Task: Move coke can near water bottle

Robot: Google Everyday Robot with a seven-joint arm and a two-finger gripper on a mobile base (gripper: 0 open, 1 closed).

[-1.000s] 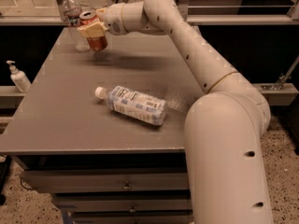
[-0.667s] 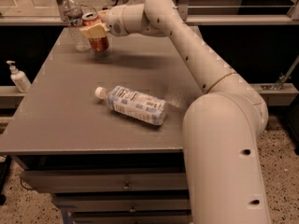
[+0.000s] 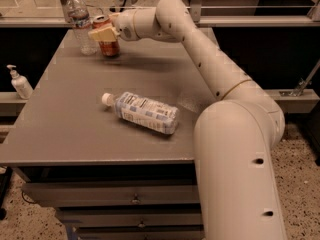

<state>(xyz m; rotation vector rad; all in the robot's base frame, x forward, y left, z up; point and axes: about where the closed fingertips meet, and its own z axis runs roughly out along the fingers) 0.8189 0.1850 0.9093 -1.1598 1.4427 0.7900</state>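
The red coke can (image 3: pixel 108 46) stands upright at the far left of the grey table (image 3: pixel 75 129), just right of the water bottle (image 3: pixel 80 23), a tall clear bottle with a white cap. No gap shows between them. My gripper (image 3: pixel 103 33) is at the can's upper part, its pale fingers (image 3: pixel 101 34) opening around it. The can's bottom is at or just above the table top; I cannot tell which. The arm reaches in from the right across the table's back.
A stubbier bottle with a white and blue label (image 3: pixel 146 114) lies on its side mid-table. A small white pump bottle (image 3: pixel 20 82) stands on a ledge left of the table. A rail runs behind the table's far edge. Drawers sit under the front edge.
The gripper has carried the can a little right and lower. The can was tilted and now stands upright.
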